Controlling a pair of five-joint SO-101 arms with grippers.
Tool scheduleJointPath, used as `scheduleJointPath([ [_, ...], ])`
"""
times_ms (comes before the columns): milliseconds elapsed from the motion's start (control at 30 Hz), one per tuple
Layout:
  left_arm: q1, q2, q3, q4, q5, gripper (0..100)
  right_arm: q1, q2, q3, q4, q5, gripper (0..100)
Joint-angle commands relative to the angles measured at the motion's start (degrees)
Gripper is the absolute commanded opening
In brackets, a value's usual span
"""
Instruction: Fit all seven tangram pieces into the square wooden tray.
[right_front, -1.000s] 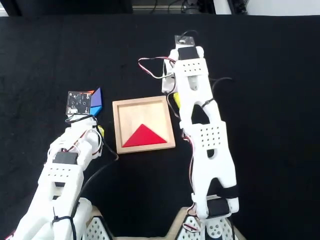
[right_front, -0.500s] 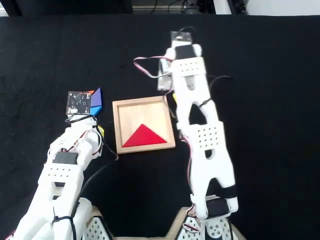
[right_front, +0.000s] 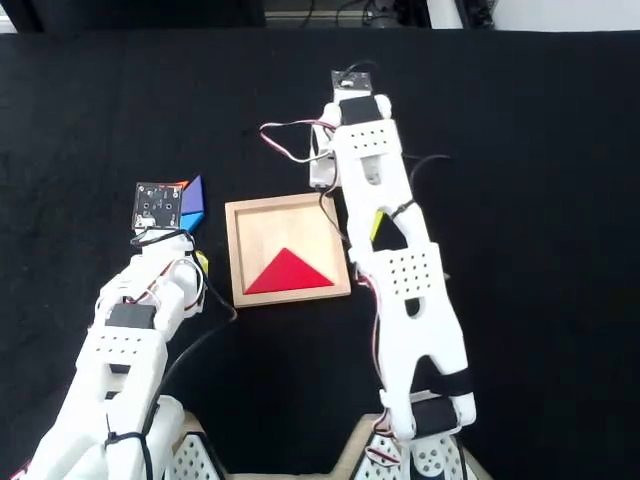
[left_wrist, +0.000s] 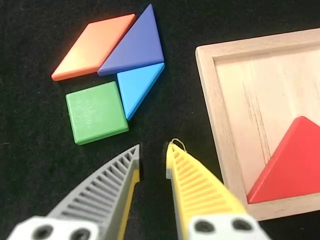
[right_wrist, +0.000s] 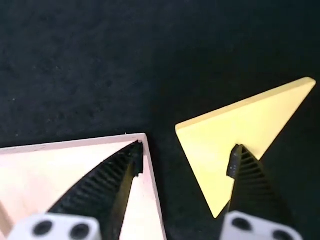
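The square wooden tray (right_front: 240, 250) lies at mid table with a red triangle (right_front: 288, 272) inside. My right gripper (right_wrist: 186, 155) is open and wide. One black finger (right_wrist: 112, 187) hangs over the tray's corner (right_wrist: 147, 200), the other over a yellow triangle (right_wrist: 225, 130) lying just outside the tray. In the high view a strip of that yellow triangle (right_front: 377, 225) shows through the right arm (right_front: 365, 150). My left gripper (left_wrist: 153, 155) is slightly open and holds nothing. It is over the black cloth beside the tray (left_wrist: 220, 130), near a green square (left_wrist: 96, 112), a light blue triangle (left_wrist: 137, 87), a dark blue triangle (left_wrist: 136, 45) and an orange parallelogram (left_wrist: 92, 46).
The table is covered with black cloth. The loose pieces to the tray's left lie close together, with the blue pieces (right_front: 193, 202) peeking out past the left wrist camera (right_front: 158, 205). Both arm bases (right_front: 400, 455) stand at the near edge.
The right arm has swung its gripper end leftward toward the tray's far right corner. The left arm and the pieces have stayed put.
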Motion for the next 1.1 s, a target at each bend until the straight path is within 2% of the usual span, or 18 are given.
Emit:
scheduleJointPath([
  [0,0.7,-0.5,-0.5,-1.0,0.2,11,2.0,-4.2,-0.7,1.8,-0.5,27.9],
  [1067,0.7,-0.5,-0.5,-1.0,0.2,11,2.8,-6.5,3.5,1.7,-0.9,27.9],
])
